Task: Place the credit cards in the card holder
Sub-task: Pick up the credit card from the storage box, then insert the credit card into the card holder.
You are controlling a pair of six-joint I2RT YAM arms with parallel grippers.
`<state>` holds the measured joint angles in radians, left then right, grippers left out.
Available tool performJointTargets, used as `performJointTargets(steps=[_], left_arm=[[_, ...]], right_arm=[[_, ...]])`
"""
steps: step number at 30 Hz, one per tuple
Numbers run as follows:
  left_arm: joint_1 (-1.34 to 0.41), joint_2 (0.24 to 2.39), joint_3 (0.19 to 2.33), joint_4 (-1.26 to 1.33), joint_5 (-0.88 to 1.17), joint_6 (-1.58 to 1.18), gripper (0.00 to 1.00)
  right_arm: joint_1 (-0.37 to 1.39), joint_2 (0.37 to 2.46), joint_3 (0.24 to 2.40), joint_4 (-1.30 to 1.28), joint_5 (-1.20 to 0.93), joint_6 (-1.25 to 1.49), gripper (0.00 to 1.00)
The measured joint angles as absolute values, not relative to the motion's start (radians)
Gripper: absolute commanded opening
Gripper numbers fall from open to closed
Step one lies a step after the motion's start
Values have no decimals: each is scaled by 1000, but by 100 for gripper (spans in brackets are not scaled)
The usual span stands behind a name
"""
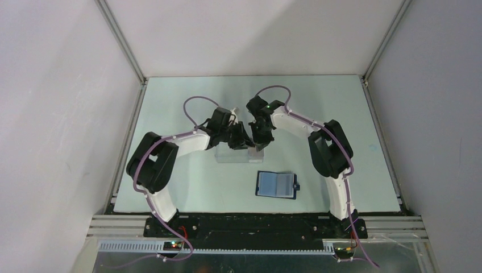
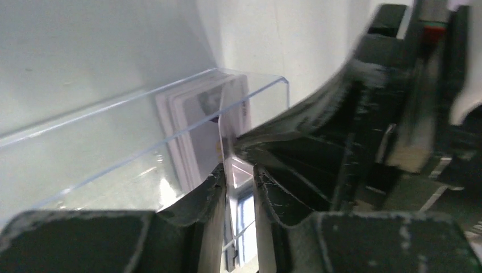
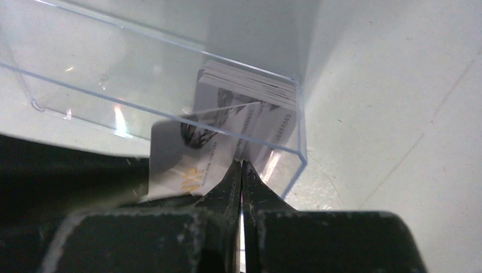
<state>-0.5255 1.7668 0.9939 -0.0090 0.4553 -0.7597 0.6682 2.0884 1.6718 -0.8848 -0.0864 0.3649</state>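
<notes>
While overhead hides grasp, right wrist view shows right pincer [image 3: 241, 166] pinching credit card [image 3: 190, 156]; left pincer [image 2: 239, 172] narrowly parted.

Top cam: fixed, high behind the black base bar [image 1: 256, 223], tilted down over the pale green tabletop [image 1: 187, 187]; distant. Left wrist cam: v. close, aimed past its black fingers [image 2: 207, 190] into a clear plastic open-top box [image 2: 102, 142] of pale thin rectangular cards [image 2: 190, 111]; blurry dark mass [image 2: 364, 114] at right, prob. the other arm. Right wrist cam: same box & cards, opposite side, as close.
</notes>
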Motion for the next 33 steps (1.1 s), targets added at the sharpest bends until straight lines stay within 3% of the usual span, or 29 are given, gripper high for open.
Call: performJointTargets(steps=[5, 9, 11, 18, 24, 28, 33], left_arm=[[-555, 1782, 1018, -10, 477, -754, 2], [-552, 1782, 1018, -41, 443, -739, 0], [-553, 1778, 1019, -56, 428, -732, 0], [-561, 1661, 1020, -133, 348, -717, 0], [-561, 1399, 1000, -136, 292, -724, 0], [-561, 1204, 916, -56, 317, -762, 0], [-576, 1075, 795, 83, 417, -850, 0]], right_arm=[[668, 2089, 1662, -870, -94, 366, 0], [664, 2085, 1658, -873, -95, 367, 3], [664, 2081, 1653, -868, -96, 367, 9], [664, 1997, 1623, -858, -117, 381, 50], [614, 1699, 1492, -770, -216, 421, 78], [514, 1412, 1258, -591, -407, 488, 78], [440, 1218, 1029, -332, -665, 638, 69]])
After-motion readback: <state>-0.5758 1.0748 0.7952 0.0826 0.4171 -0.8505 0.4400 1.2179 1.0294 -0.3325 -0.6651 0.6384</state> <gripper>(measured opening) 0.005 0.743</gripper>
